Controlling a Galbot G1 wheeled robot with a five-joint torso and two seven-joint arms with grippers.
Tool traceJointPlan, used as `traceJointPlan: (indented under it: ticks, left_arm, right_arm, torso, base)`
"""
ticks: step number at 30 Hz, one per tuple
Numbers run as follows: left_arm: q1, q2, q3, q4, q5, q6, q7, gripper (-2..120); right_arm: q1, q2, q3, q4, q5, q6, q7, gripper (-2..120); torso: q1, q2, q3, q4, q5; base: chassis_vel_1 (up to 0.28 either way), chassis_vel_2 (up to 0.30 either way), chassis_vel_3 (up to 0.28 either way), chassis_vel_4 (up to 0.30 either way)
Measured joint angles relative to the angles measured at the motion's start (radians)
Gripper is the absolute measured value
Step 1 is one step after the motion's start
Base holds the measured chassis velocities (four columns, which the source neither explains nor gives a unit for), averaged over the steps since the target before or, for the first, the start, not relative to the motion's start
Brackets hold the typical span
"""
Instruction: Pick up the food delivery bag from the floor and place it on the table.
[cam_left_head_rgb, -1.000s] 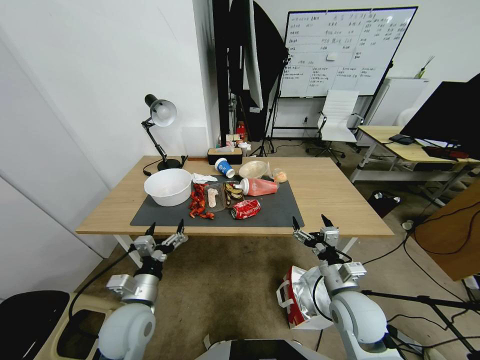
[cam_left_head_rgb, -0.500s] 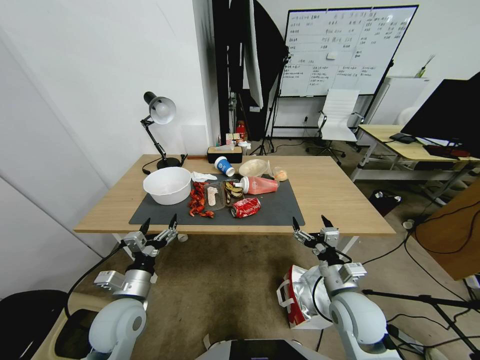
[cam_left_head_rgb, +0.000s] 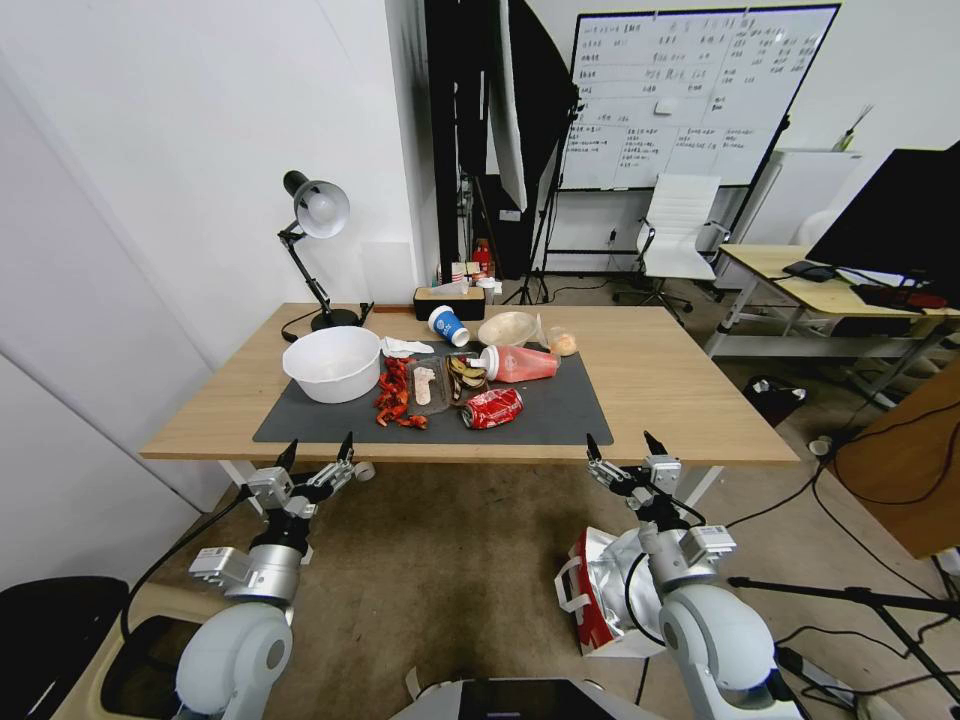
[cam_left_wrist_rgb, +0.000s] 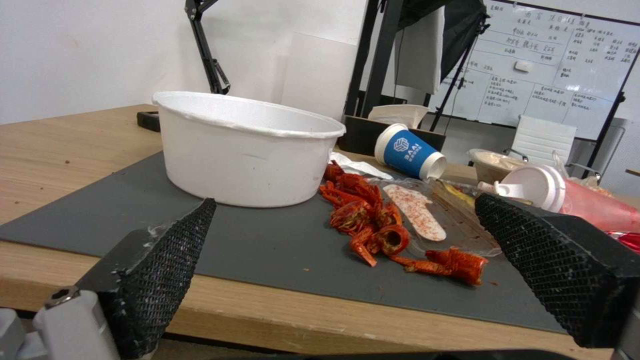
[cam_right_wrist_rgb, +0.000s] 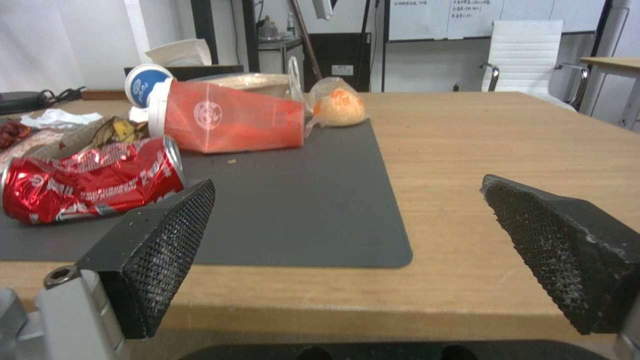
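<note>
The delivery bag (cam_left_head_rgb: 600, 590) sits on the floor (cam_left_head_rgb: 450, 560) before the table's (cam_left_head_rgb: 660, 380) front right corner. On the table lies a mat (cam_left_head_rgb: 560, 410) carrying a bowl (cam_left_head_rgb: 332, 362) at its left end and a can (cam_left_head_rgb: 491, 408) near its front edge.

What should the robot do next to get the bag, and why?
Probably lower the right gripper toward the food delivery bag. The bag sits on the floor beside the right arm, below the table edge, and the open fingers hover up at table height, holding nothing.

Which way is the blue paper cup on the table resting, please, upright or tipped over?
Tipped over. The blue paper cup lies on its side behind the crayfish shells, its white rim pointing sideways.
</note>
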Motion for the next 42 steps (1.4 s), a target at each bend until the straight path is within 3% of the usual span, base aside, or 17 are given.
traceJointPlan:
  ticks: [42]
  left_arm:
    - [0.003, 0.016, 0.0, 0.009, 0.07, -0.025, 0.009, 100]
  right_arm:
    - [-0.014, 0.01, -0.002, 0.012, 0.009, -0.026, -0.011, 100]
  torso:
    - [-0.082, -0.193, -0.111, 0.0001, 0.0001]
  base:
    - [0.0, 0.0, 0.0, 0.0]
